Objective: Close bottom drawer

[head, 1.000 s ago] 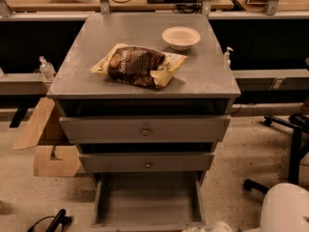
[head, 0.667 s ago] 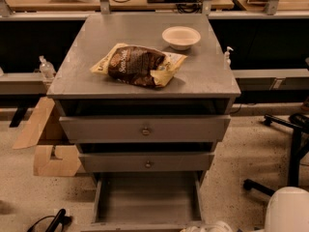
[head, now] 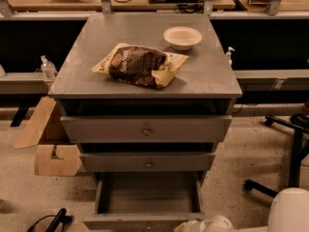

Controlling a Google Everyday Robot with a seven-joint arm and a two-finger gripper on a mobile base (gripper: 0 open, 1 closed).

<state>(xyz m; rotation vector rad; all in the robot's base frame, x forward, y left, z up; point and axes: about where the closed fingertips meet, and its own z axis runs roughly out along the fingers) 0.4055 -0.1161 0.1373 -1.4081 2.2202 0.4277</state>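
Note:
The bottom drawer (head: 147, 193) of the grey cabinet (head: 145, 66) is pulled far out toward me. Its plain grey tray shows, and its flat front (head: 130, 222) with a small round knob lies at the lower edge of the camera view. The two drawers above it, each with a knob, stand slightly out from the cabinet. My gripper (head: 205, 224) shows only as white rounded parts at the bottom edge, right by the drawer front's right end. A white arm housing (head: 289, 211) fills the bottom right corner.
A chip bag (head: 140, 65) and a white bowl (head: 182, 36) lie on the cabinet top. A cardboard box (head: 50, 146) stands on the floor to the left. A black chair base (head: 285, 153) is to the right. A black cable or tool (head: 53, 221) lies at the bottom left.
The white arm housing at the bottom right has sunk slightly in the view. The bottom drawer has moved slightly in, but the things on the cabinet have not moved.

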